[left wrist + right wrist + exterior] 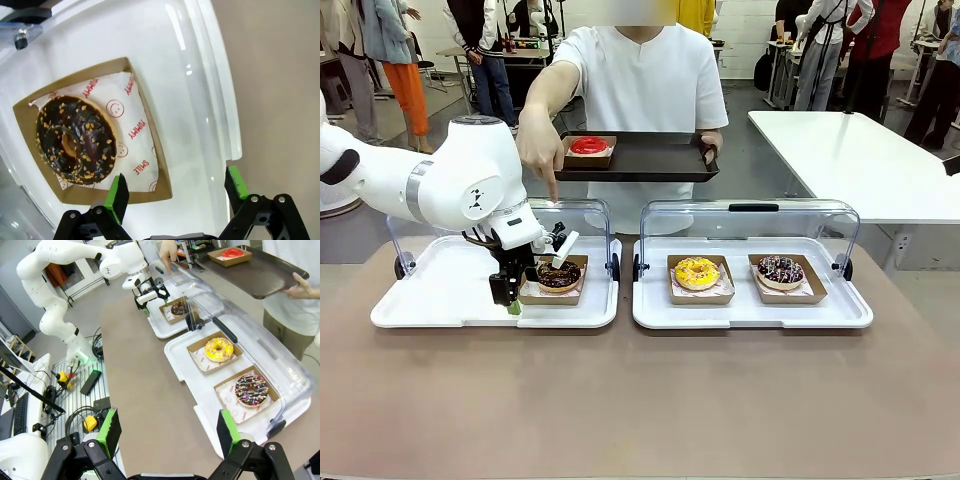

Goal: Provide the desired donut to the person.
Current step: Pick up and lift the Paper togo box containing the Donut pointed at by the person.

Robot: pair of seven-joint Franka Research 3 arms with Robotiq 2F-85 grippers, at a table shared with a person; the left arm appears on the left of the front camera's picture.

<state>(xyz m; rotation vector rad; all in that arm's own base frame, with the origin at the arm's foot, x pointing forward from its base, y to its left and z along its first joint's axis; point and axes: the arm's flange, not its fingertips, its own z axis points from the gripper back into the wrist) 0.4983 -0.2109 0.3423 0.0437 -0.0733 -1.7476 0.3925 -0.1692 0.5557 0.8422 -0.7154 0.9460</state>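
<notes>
White plastic trays sit side by side on a brown table [640, 410].

Front view: the left tray [440, 318] carries the chocolate donut [559, 275] in a cardboard box [560, 298], with the clear lid [580, 215] raised behind it. The left gripper [518, 298] points down at the box's near-left corner, jaws spread. Whether a pad touches the cardboard cannot be settled from this angle. The person [640, 90], in a white shirt, stands at the far side. One hand [540, 148] points an index finger down over the raised lid. The other holds a dark tray [650, 165] bearing a red-glazed donut [588, 146]. The right tray [750, 322] holds a yellow donut [697, 272] and a sprinkled donut [780, 270].

Left wrist view: the left gripper [177, 187] stands wide apart and grips nothing. One green pad [119, 192] overlaps the near edge of the box [145, 196]. The other is over the rim of the left tray [200, 75], beside the table [280, 100]. A corner of the box lies between them. The chocolate donut [75, 140], flecked with nut crumbs, rests on printed paper inside the box.

Right wrist view: the right gripper [169, 435] hangs over the table [150, 390], jaws spread wide with nothing between them. Beyond lie the sprinkled donut [251, 389], the yellow donut [219, 349] and, farthest, the chocolate donut [179, 308] with the left gripper [150, 292] beside it.
</notes>
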